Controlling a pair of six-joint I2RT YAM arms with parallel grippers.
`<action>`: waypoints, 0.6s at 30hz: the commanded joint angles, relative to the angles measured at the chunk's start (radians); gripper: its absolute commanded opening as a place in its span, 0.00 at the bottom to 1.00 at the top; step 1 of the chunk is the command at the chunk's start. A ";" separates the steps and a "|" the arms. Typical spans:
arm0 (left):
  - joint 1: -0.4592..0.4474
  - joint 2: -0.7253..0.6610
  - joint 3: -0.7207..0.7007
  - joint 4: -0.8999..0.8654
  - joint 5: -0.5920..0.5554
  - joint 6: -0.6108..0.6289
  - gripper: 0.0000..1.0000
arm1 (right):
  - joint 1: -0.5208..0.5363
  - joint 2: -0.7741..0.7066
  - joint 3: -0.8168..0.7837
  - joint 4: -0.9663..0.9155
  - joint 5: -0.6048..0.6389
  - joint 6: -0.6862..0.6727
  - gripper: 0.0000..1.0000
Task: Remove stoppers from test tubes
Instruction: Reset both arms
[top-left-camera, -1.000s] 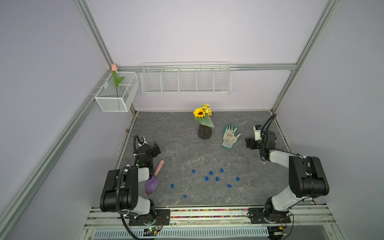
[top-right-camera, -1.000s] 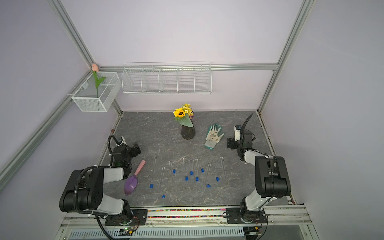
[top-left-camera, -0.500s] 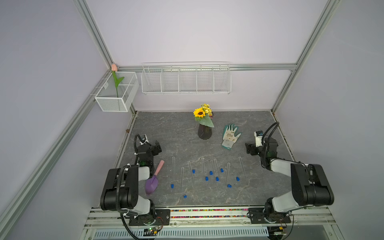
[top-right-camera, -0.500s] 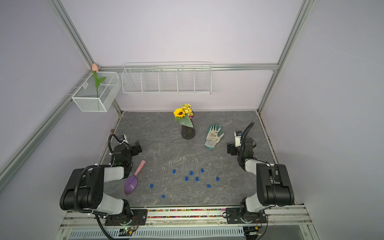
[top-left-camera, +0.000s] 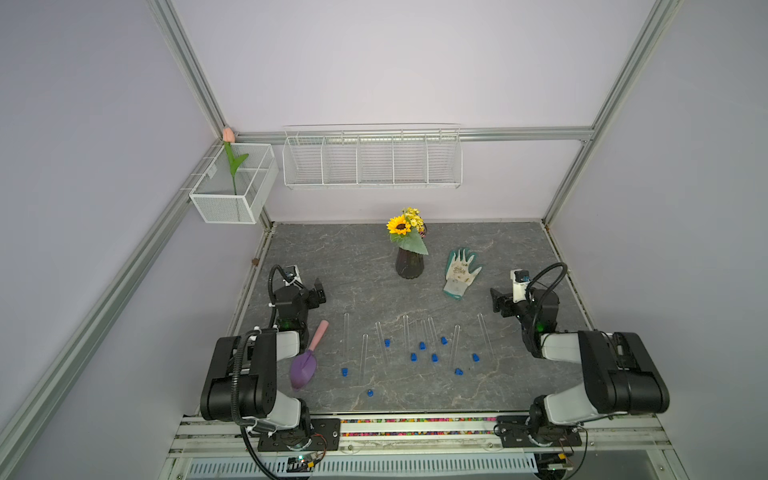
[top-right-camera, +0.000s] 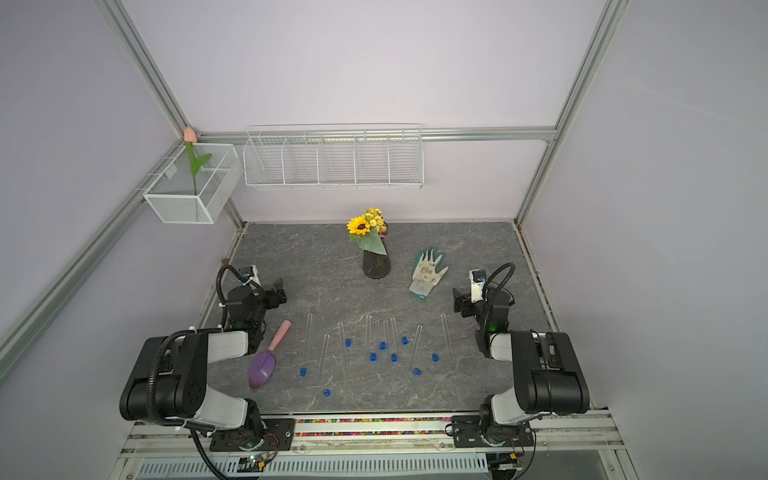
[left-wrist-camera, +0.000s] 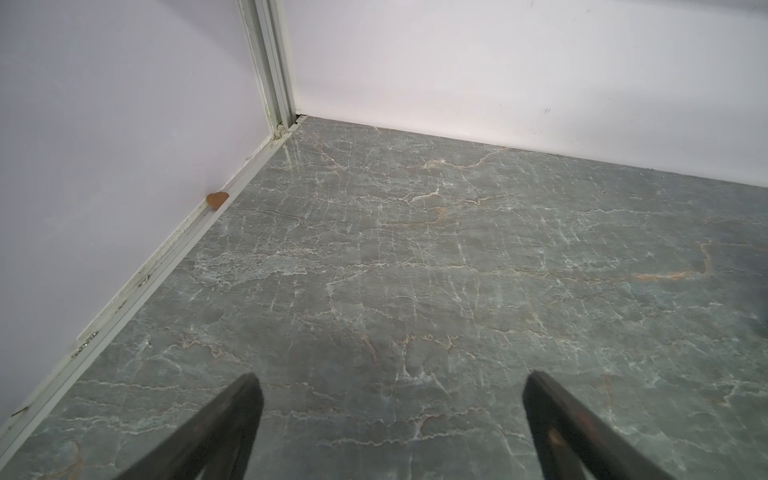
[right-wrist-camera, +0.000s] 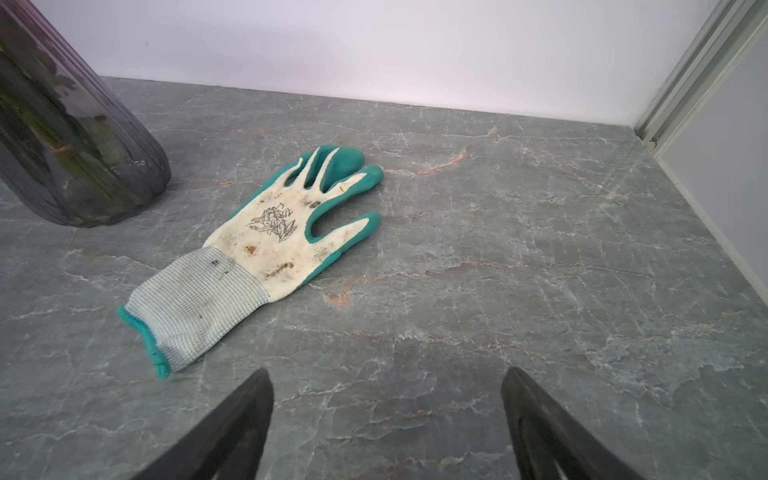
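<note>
Several clear test tubes (top-left-camera: 406, 332) (top-right-camera: 368, 332) lie side by side across the near middle of the grey table in both top views. Several small blue stoppers (top-left-camera: 422, 345) (top-right-camera: 382, 345) lie among them and by their near ends; whether any sits in a tube is too small to tell. My left gripper (top-left-camera: 319, 291) (left-wrist-camera: 390, 378) rests low at the left, open, with bare table between its fingers. Over at the right my right gripper (top-left-camera: 498, 302) (right-wrist-camera: 386, 374) is open and empty, facing the glove. Neither wrist view shows tubes or stoppers.
A purple scoop with a pink handle (top-left-camera: 307, 357) lies left of the tubes. A dark vase with a sunflower (top-left-camera: 409, 264) (right-wrist-camera: 70, 137) and a white-and-green glove (top-left-camera: 459, 270) (right-wrist-camera: 266, 245) sit behind them. Wire baskets (top-left-camera: 372, 162) hang on the back wall.
My right gripper has drawn back from the far right toward the near side and sunk lower. My left gripper has shifted slightly right. Both stay open.
</note>
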 joint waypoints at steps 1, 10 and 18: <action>-0.001 0.010 0.022 0.001 -0.008 0.009 0.99 | -0.015 0.025 0.019 0.054 0.045 0.028 0.89; -0.033 0.013 0.029 -0.012 -0.065 0.029 0.99 | -0.006 0.015 0.022 0.029 0.097 0.040 0.89; -0.033 0.012 0.028 -0.009 -0.065 0.028 0.99 | -0.006 0.016 0.028 0.021 0.099 0.037 0.89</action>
